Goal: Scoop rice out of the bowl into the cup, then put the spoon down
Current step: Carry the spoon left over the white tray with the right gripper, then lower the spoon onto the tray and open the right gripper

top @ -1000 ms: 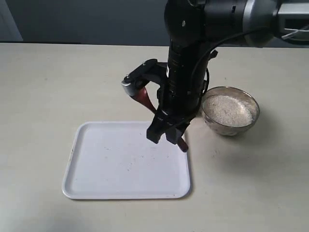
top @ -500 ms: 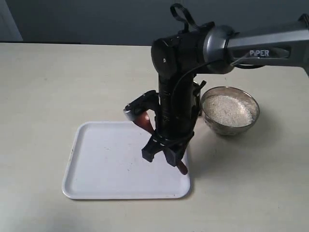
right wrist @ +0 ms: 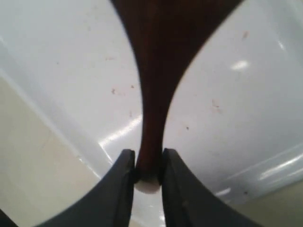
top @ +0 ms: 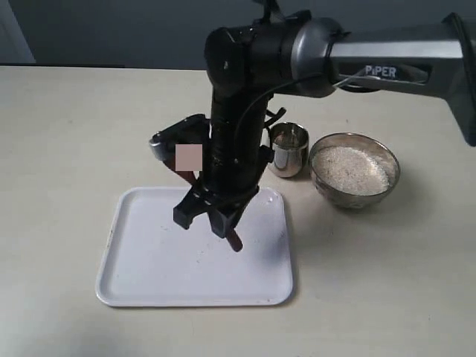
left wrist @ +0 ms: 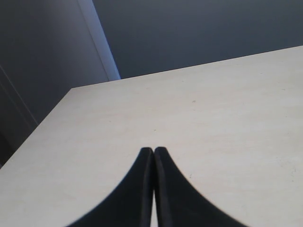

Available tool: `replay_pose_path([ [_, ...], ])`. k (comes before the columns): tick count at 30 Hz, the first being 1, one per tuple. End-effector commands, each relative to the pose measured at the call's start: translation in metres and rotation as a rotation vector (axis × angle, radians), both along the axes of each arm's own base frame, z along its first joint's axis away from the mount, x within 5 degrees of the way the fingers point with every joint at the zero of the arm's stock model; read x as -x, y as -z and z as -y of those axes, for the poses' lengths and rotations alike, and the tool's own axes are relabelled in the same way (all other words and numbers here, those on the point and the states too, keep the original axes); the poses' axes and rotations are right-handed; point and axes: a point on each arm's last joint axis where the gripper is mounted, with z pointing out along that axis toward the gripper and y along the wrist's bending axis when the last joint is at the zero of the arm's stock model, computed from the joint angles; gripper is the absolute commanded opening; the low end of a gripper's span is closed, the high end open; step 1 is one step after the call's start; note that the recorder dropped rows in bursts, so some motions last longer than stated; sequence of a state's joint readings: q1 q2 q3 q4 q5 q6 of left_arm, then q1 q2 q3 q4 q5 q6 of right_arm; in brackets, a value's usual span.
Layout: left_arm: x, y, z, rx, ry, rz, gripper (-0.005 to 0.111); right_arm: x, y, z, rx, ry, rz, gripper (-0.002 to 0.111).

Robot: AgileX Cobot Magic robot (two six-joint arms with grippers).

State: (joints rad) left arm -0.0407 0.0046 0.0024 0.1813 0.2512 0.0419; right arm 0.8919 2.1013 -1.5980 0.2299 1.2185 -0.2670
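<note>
Wooden spoon (right wrist: 151, 71), pinched in the right claw (top: 210, 216), has swung away from the bowl (top: 357, 195) and over the white tray (top: 149, 268) (cup (top: 288, 149) now uncovered); setting it down seems next. Left claw (left wrist: 154, 163) is closed and empty.

The right arm (top: 387, 59) enters from the upper right of the frame, bends at the top centre and goes steeply down. The right gripper (top: 210, 220) points downward in the middle of the frame, its two fingers clamped on the spoon (right wrist: 152, 71). The left gripper (left wrist: 153, 152) has both fingers pressed together.
</note>
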Motion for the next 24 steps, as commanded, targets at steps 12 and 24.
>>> replay_pose_path([
  [12, 0.0, -0.002, 0.0, 0.01, 0.004, 0.018, 0.001, 0.002, 0.023, -0.005, 0.065, -0.028, -0.008, -0.001],
  [24, 0.0, -0.002, 0.0, 0.01, 0.004, 0.018, 0.001, 0.001, 0.023, -0.004, 0.076, -0.037, 0.006, 0.025],
])
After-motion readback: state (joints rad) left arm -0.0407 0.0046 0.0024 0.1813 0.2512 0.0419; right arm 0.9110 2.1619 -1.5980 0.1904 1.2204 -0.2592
